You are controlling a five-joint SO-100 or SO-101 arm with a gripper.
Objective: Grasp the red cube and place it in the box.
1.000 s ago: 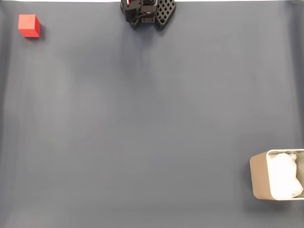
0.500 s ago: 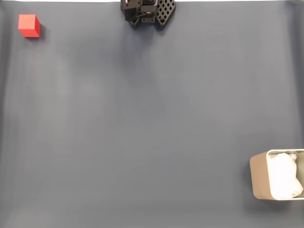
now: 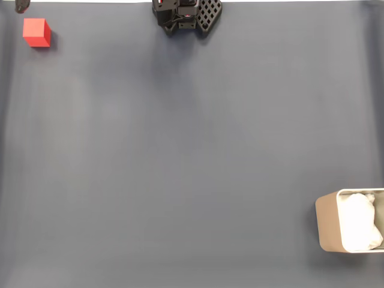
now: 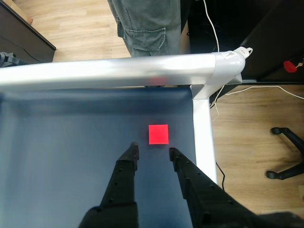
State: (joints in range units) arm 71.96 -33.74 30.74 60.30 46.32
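The red cube (image 3: 36, 32) rests on the dark mat in the far top-left corner of the fixed view. In the wrist view the red cube (image 4: 158, 134) lies just beyond my gripper (image 4: 153, 151), slightly right of the midline, near the mat's corner. The two black fingers (image 4: 127, 167) stand apart, so the gripper is open with nothing between them. A dark tip of the gripper (image 3: 22, 6) pokes in at the top-left edge of the fixed view, just above the cube. The beige-grey box (image 3: 327, 225), with white wadding inside, sits at the bottom right edge, far from the cube.
The arm's black base (image 3: 186, 15) stands at the top middle of the mat. A silver table rail (image 4: 118, 71) runs just behind the cube and down its right side. A person's trousered legs (image 4: 147, 23) stand beyond the rail. An office chair base (image 4: 285, 156) is on the wooden floor.
A dark tip of the gripper has come into the top-left corner of the fixed view, above the cube. Cube and box have not moved.
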